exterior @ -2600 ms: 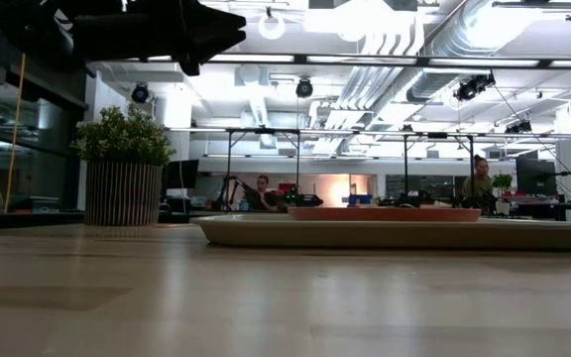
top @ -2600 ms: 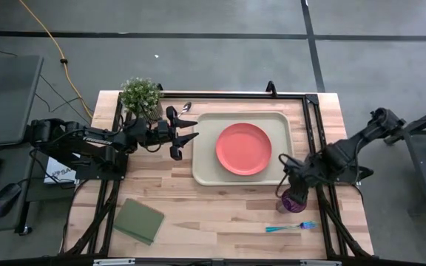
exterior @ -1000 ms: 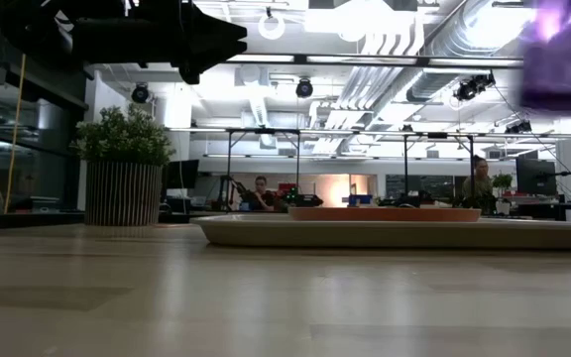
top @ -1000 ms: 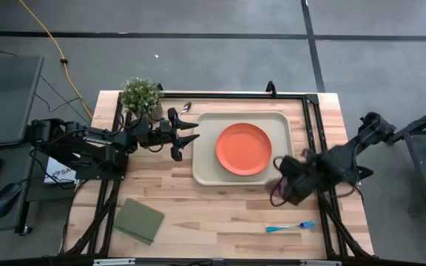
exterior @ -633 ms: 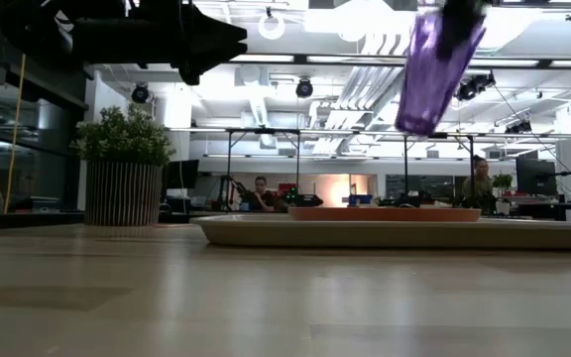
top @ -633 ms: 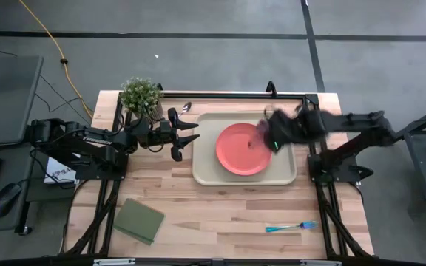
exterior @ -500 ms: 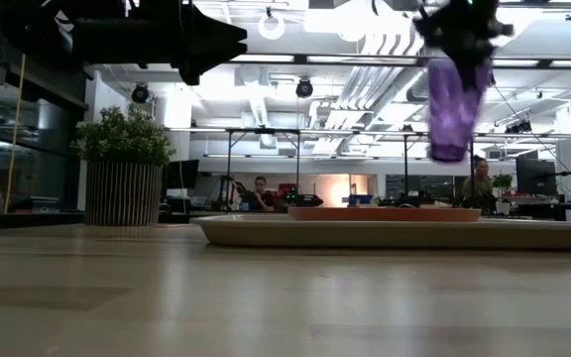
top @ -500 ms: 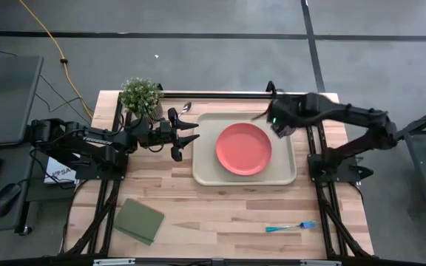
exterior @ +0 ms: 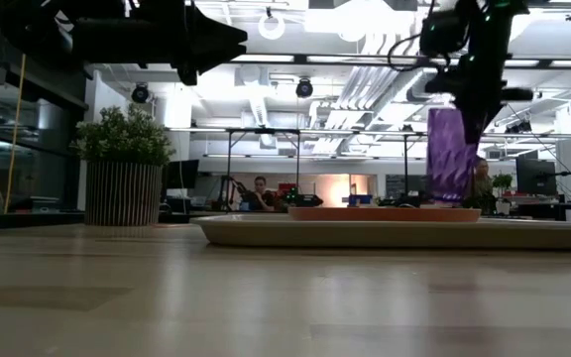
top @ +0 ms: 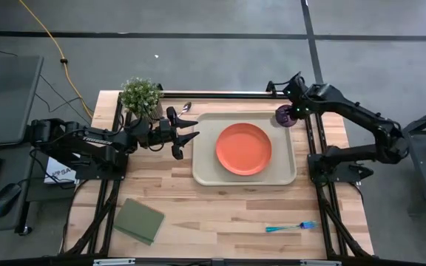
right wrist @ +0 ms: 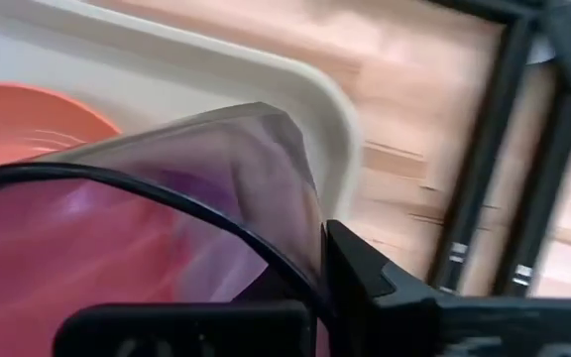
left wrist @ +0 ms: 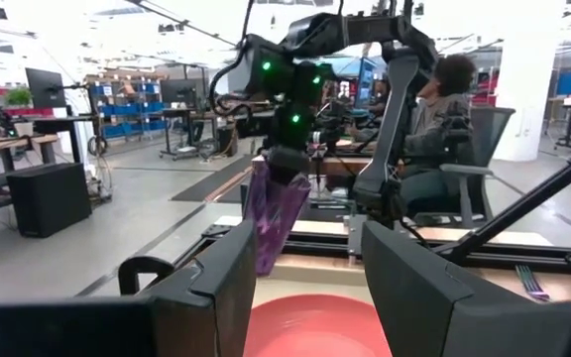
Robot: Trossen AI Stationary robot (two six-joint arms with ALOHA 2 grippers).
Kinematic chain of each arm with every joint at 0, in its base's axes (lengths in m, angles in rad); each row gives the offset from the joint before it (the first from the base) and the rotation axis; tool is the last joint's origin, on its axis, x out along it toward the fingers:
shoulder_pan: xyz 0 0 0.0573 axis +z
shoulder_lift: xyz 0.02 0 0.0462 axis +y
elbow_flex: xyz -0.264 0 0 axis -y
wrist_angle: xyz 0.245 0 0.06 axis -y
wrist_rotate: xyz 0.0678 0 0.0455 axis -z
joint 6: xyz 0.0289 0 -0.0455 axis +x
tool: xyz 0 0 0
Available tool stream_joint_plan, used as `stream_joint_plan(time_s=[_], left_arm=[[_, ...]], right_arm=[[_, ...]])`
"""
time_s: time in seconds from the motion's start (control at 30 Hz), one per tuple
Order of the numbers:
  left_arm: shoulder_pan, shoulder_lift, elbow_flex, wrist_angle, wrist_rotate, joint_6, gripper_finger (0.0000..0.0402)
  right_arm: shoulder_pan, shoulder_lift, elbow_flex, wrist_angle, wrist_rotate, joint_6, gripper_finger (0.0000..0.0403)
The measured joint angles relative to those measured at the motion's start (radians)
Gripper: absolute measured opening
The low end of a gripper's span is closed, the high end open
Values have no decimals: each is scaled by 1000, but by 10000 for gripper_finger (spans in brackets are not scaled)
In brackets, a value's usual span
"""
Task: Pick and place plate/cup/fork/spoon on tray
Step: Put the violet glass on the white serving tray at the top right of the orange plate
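Observation:
The purple cup [top: 285, 116] hangs upright over the far right corner of the beige tray [top: 207, 174], with my right gripper [top: 293, 112] shut on its top. In the low view the cup [exterior: 451, 156] has its base just above the tray's rim [exterior: 266, 230]. The orange plate [top: 243, 148] lies flat in the tray. The spoon [top: 187, 106] lies on the table beyond the tray's far left corner. The blue fork [top: 291, 227] lies near the table's front right. My left gripper [top: 188, 136] hovers open just left of the tray. My right gripper holds the cup by its top rim [left wrist: 278, 171], fingers coming from above and pointing down. One finger [right wrist: 365, 278] shows outside the wall; the other is hidden by the cup. The cup hangs nearly upright below the fingers, clear of the tray.
A potted plant [top: 140, 96] stands at the far left of the table, and a green square pad [top: 139, 220] lies at the near left. A black frame [top: 313, 133] runs along the table's far and right sides. People sit in the room beyond.
My right gripper has swung the cup from above the table's right side over the tray toward the far edge, then down at the tray's far right corner. The cup has gone from tilted to nearly upright.

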Motion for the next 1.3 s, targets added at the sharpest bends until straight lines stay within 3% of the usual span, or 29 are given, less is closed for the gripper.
stream_joint_plan(time_s=[0.13,0.4,0.53,1.3], left_arm=[[0,0,0,0,0,7,163],[0,0,0,0,0,45,163],[0,0,0,0,0,45,163],[-1,0,0,-2,0,45,163]], right_arm=[[-34,40,-20,23,-58,-26,0],[-52,106,-19,15,-56,-20,0],[-52,146,-19,11,-106,-18,0],[-52,162,-18,36,-75,-17,25]])
